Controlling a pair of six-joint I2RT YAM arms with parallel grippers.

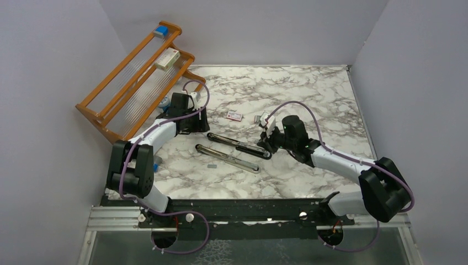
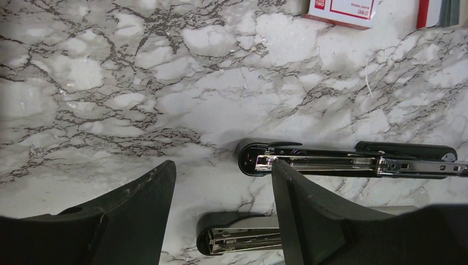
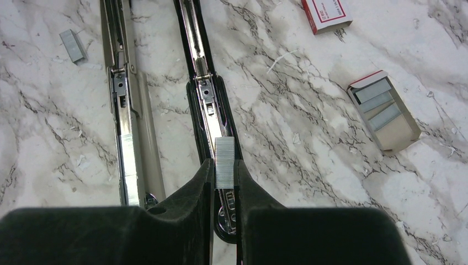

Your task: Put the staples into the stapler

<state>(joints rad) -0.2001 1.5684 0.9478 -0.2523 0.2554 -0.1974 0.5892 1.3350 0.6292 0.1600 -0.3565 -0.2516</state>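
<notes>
The right gripper (image 3: 224, 168) is almost closed, its two black fingers pinching a short silver staple strip (image 3: 224, 157) by its long sides. The strip sticks out forward from the fingertips, lined up with the black stapler (image 3: 205, 99) directly beneath it. The stapler lies opened out flat on the marble table (image 3: 298, 138), its shiny inner rail facing up. The strip sits over the rail in the half nearest the gripper; whether it touches the rail cannot be told.

A grey stapler (image 3: 128, 116), also opened flat, lies just beside the black one, on the left in the right wrist view and roughly parallel to it. A loose strip (image 3: 73, 45) rests on the table beyond the grey stapler. Off to the right in that view, well apart from the gripper, a grey tray (image 3: 384, 110) holds more staples, and a red-and-white packet (image 3: 325, 12) lies farther off.

The left gripper (image 2: 222, 165) is wide open and holds nothing, with the end of the grey stapler showing between its fingers. It hangs over the table at the other end of the black stapler, which lies just past its right finger (image 2: 298, 210).

In the overhead view a wooden rack (image 1: 132, 83) stands at the table's far left.
</notes>
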